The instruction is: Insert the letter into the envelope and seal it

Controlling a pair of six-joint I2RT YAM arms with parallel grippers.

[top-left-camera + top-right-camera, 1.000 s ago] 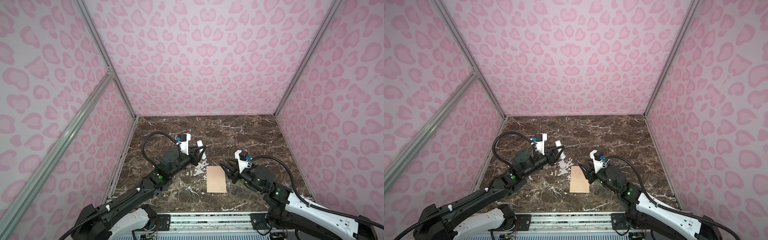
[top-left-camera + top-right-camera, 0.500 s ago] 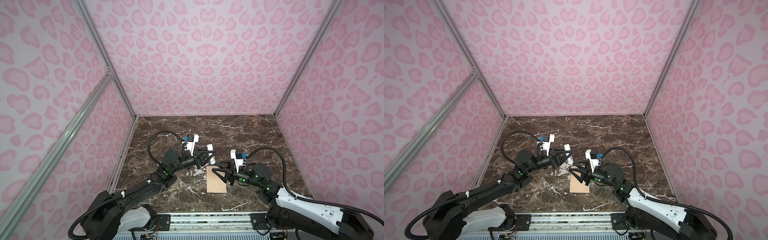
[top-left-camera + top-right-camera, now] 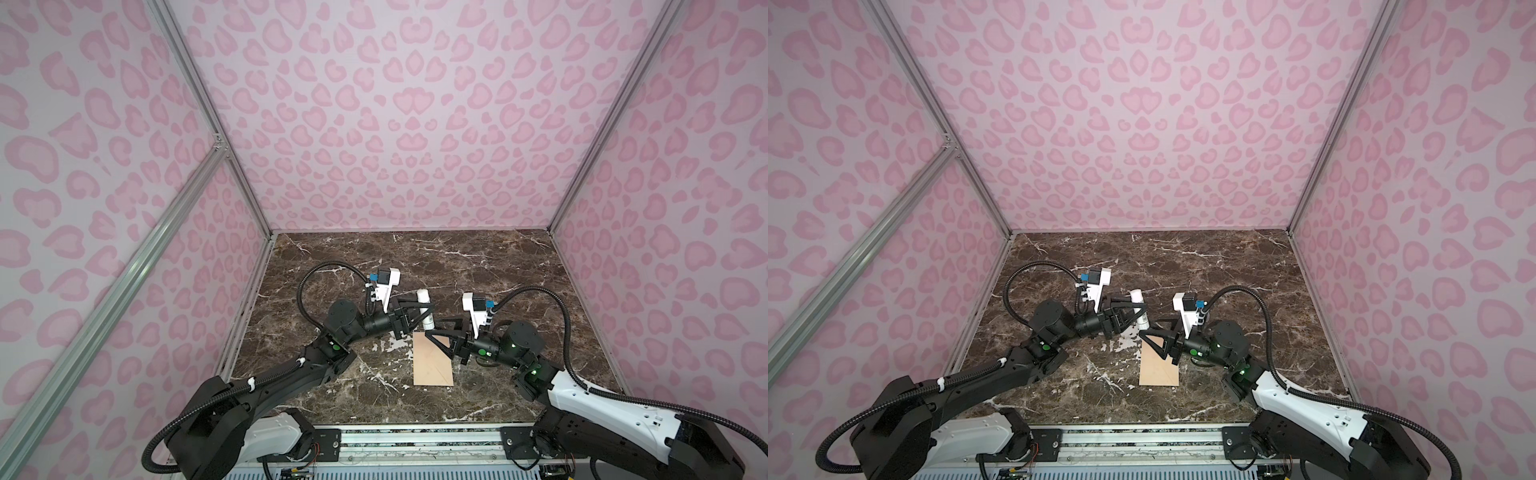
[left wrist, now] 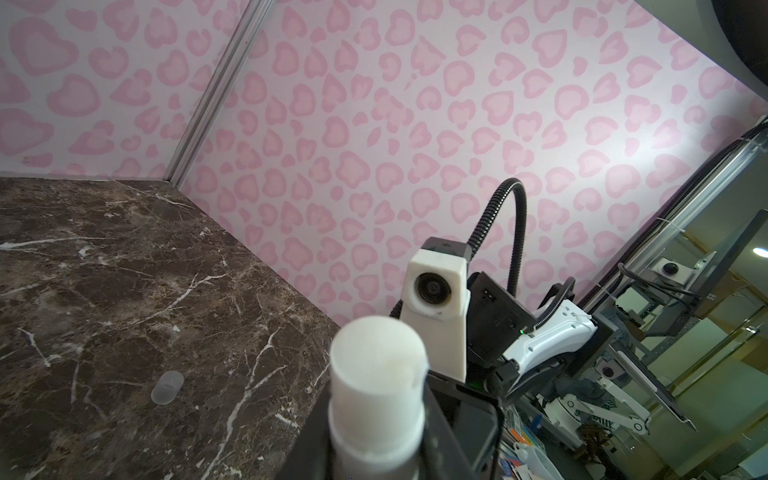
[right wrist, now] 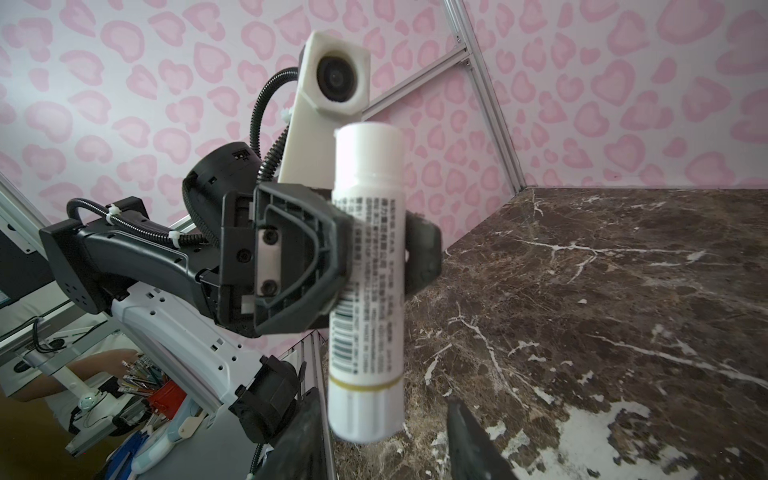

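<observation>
The peach-tan envelope (image 3: 433,359) (image 3: 1158,365) lies flat on the marble table, seams up, in both top views. The letter does not show in any view. My left gripper (image 3: 426,313) (image 3: 1138,313) (image 4: 376,436) is shut on a white glue stick (image 3: 424,309) (image 4: 376,386) (image 5: 368,282), held upright above the table just beyond the envelope's far end. My right gripper (image 3: 434,326) (image 3: 1148,326) (image 5: 382,399) is open. Its two fingers stand on either side of the stick's lower end without touching it.
A small translucent cap (image 4: 167,387) lies on the brown marble table (image 3: 478,266) farther back. Pink patterned walls close in three sides. A metal rail (image 3: 415,440) runs along the front edge, by both arm bases.
Both arms have come in toward the middle. The left one carried the glue stick rightward, the right one swung left over the envelope's far end until its fingers flank the stick.
</observation>
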